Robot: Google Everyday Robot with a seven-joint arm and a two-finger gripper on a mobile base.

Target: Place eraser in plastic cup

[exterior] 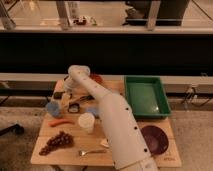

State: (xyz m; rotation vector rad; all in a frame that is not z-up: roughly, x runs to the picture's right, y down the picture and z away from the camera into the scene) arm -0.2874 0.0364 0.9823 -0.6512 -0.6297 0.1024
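Although the eraser (74,107) cannot be identified with certainty, the likeliest candidate is the small dark-and-pale block lying flat on the wooden table (55,159), just below the gripper and between the two cups. Such a block would be light, slightly yielding and grippy rather than slippery, and not fragile. It is best taken from above across its shorter sides, since a flat piece offers little height to seize. To its left, near but apart, stands the plastic cup (53,108), light blue and upright with its mouth upward. Being light, it may tip or slide if its rim is knocked. To the lower right stands the taller cream-white cup (86,121). The gripper (74,99) hangs at the end of the white arm (117,125), low over the left-centre of the table and close above the block. Whether it is open, closed or holding anything cannot be told. Farther out lie an orange carrot-like piece (61,122), grapes (56,142), a piece of cutlery (91,152), a green tray (145,97) and a dark plate (155,137). The placing is judged not yet done.
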